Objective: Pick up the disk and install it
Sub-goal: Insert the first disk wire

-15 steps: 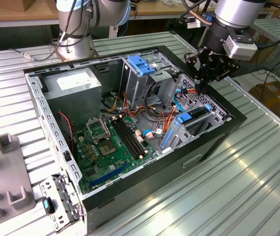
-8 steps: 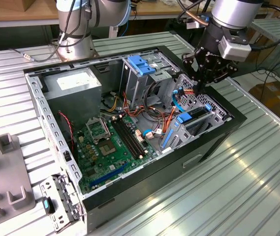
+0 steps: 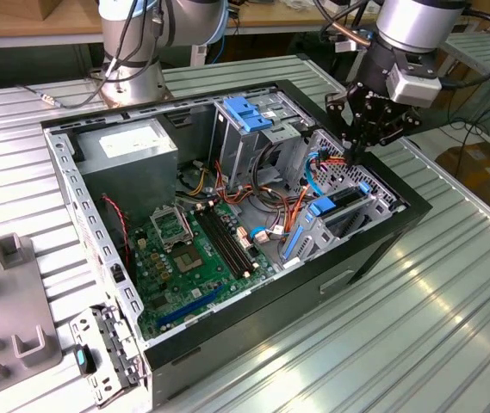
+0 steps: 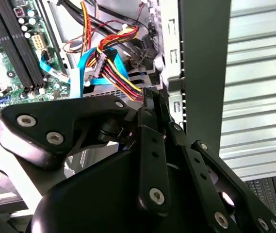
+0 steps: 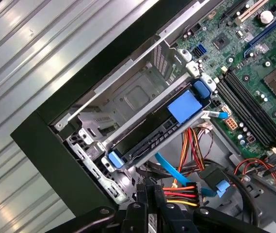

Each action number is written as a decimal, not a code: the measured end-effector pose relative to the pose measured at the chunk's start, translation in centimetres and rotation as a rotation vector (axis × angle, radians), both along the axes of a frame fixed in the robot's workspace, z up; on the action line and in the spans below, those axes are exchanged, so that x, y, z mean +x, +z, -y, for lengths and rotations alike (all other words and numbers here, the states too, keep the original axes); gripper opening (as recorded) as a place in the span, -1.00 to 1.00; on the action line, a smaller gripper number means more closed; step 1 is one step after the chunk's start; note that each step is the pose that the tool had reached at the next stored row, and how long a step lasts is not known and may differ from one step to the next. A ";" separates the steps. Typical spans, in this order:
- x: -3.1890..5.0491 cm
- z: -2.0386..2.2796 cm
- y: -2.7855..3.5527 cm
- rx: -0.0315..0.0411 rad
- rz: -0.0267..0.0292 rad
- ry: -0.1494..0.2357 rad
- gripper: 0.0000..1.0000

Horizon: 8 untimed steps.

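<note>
Ribbed grey metal table [image 3: 451, 327] under open black computer case [image 3: 374, 249]. We see gripper [image 3: 354, 148] over case's corner on exterior view's right, black fingers [image 5: 150, 199] pressed together on bundle of red, yellow, black power wires [image 5: 180, 194]. We note disk [image 5: 150, 138], dark flat slab with blue plastic rails, seated in grey metal bay beside green motherboard [image 3: 189, 258].
</note>
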State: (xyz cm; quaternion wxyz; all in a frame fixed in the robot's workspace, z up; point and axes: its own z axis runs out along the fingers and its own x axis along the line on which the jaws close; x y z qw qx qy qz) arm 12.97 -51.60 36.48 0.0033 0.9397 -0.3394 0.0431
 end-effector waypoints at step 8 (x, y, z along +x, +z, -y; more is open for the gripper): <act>0.03 0.01 -0.01 -0.0001 0.0001 -0.167 -0.66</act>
